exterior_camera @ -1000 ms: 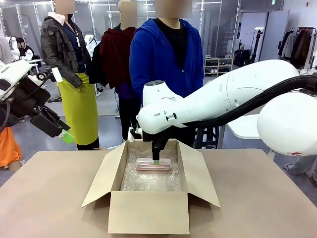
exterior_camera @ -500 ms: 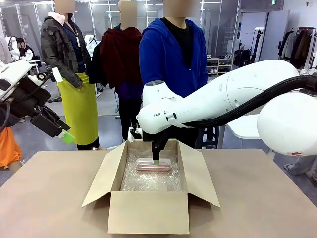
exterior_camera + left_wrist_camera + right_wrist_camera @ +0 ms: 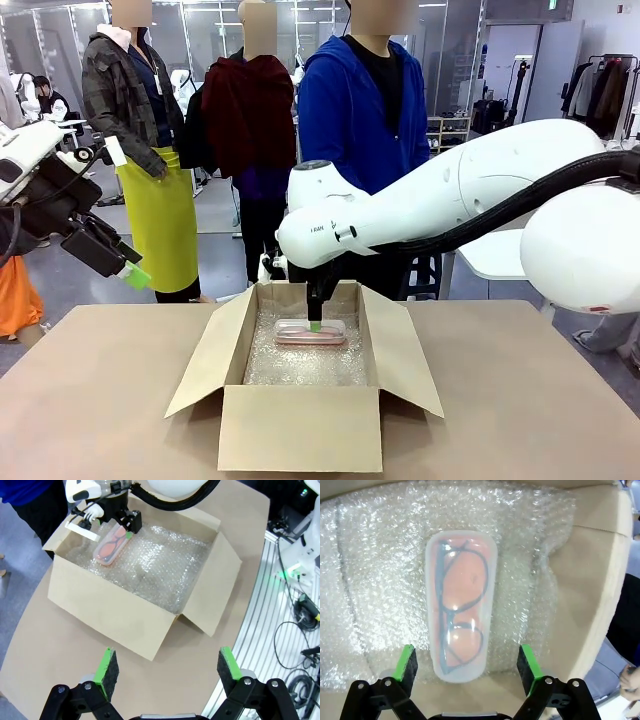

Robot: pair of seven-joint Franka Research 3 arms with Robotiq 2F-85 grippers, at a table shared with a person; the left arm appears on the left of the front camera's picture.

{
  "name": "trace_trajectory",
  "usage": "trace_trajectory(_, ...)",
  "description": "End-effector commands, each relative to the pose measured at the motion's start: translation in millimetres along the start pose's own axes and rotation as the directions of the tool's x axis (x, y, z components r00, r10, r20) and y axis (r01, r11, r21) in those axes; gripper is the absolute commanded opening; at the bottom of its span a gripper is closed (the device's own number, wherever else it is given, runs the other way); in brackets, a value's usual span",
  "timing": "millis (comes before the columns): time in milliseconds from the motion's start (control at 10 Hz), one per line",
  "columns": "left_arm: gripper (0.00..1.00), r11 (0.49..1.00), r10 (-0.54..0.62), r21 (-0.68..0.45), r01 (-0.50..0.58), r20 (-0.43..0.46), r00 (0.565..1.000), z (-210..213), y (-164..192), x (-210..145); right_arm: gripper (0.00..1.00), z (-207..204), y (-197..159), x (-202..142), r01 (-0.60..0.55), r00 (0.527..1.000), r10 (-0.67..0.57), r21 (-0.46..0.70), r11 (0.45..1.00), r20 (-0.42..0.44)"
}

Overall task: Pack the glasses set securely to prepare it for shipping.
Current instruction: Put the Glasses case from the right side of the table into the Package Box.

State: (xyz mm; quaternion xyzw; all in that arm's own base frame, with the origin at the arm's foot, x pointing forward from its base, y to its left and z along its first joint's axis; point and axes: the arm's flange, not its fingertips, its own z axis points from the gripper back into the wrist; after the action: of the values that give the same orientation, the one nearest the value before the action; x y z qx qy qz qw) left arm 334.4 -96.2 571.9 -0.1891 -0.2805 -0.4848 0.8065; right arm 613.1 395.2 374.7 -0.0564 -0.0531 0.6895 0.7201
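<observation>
Small dark lettering (image 3: 318, 229) is seen on the right arm's (image 3: 420, 205) white link, but it cannot be read clearly.

Front level, wrist views overhead (box (image 3: 300, 428) shared)

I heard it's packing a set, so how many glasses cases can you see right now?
1: a pink case lying on bubble wrap at the far end of the box, below the open right gripper. Others may be hidden.

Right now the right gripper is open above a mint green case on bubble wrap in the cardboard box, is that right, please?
The case is pale pink, not mint green, as the right wrist view shows; the right gripper, bubble wrap and cardboard box are as you say.
</observation>
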Motion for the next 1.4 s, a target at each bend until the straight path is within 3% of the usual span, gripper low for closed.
trace_trajectory(0, 1.0, 1.0, -0.018, -0.017, 0.018, 0.015, 1.0, 3.1, 2.1, -0.2, 1.0, 71.9, 13.6, -13.7, 0.055, 0.998, -0.055, -0.035, 0.998, 0.013)
trace_trajectory(200, 1.0, 1.0, -0.018, -0.017, 0.018, 0.015, 1.0, 3.1, 2.1, -0.2, 1.0, 127.5, 36.6, -47.7, 0.162, 0.987, -0.161, -0.05, 0.985, 0.024)
trace_trajectory(600, 1.0, 1.0, -0.018, -0.017, 0.018, 0.015, 1.0, 3.1, 2.1, -0.2, 1.0, 151.3, 77.1, -105.3, 0.372, 0.92, -0.361, -0.05, 0.927, 0.149)
trace_trajectory(900, 1.0, 1.0, -0.018, -0.017, 0.018, 0.015, 1.0, 3.1, 2.1, -0.2, 1.0, 151.9, 145.3, -174.2, 0.594, 0.753, -0.558, 0.004, 0.804, 0.35)
trace_trajectory(1100, 1.0, 1.0, -0.018, -0.017, 0.018, 0.015, 1.0, 3.1, 2.1, -0.2, 1.0, 149.0, 184.3, -217.9, 0.698, 0.654, -0.658, 0.039, 0.715, 0.374)
trace_trajectory(1300, 1.0, 1.0, -0.018, -0.017, 0.018, 0.015, 1.0, 3.1, 2.1, -0.2, 1.0, 152.4, 209.5, -260.1, 0.718, 0.591, -0.712, 0.155, 0.678, 0.378)
